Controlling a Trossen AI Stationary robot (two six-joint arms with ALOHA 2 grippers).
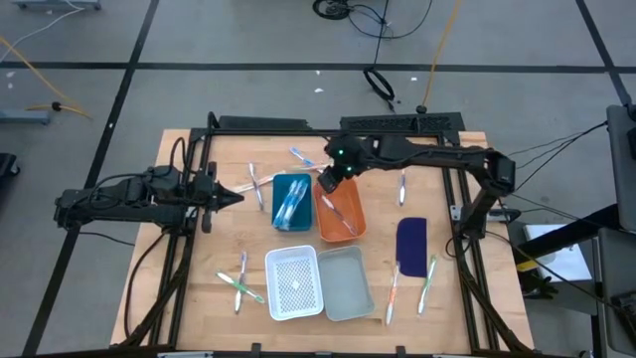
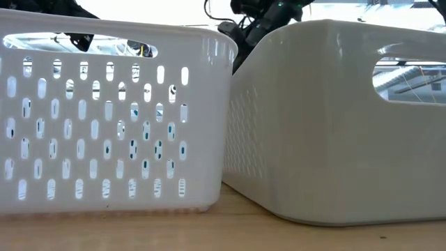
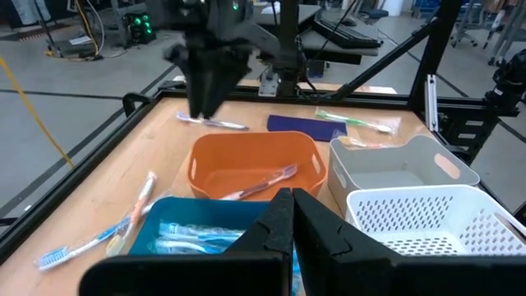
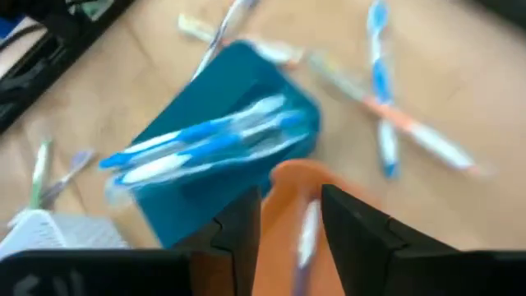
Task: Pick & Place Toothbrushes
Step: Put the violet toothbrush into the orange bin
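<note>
On the table, a whitish brush (image 1: 341, 221) with pink bristles is lying slantwise in the orange bin (image 1: 352, 198), alone there. Beside it, the blue bin (image 1: 276, 190) is holding several blue-and-white brushes (image 1: 290, 204) laid side by side. The white basket (image 1: 294, 281) and the grey bin (image 1: 348, 288) are sitting nearer the front edge; nothing shows inside them.

The right gripper (image 1: 327, 180) is hovering over the orange bin's far corner, just beside the blue bin; its fingers (image 4: 362, 226) are standing apart with nothing between them, and the pink brush is lying below, apart from them.

Loose brushes are lying around the bins: a crossed pair (image 1: 258, 184) left of the blue bin, a blue one (image 1: 301, 156) behind it, two (image 1: 241, 282) left of the basket, one (image 1: 402, 186) behind the navy piece (image 1: 411, 242), and two (image 1: 427, 283) in front of that piece.

The left gripper (image 1: 235, 197) is waiting closed at the table's left side, well apart from the bins.
</note>
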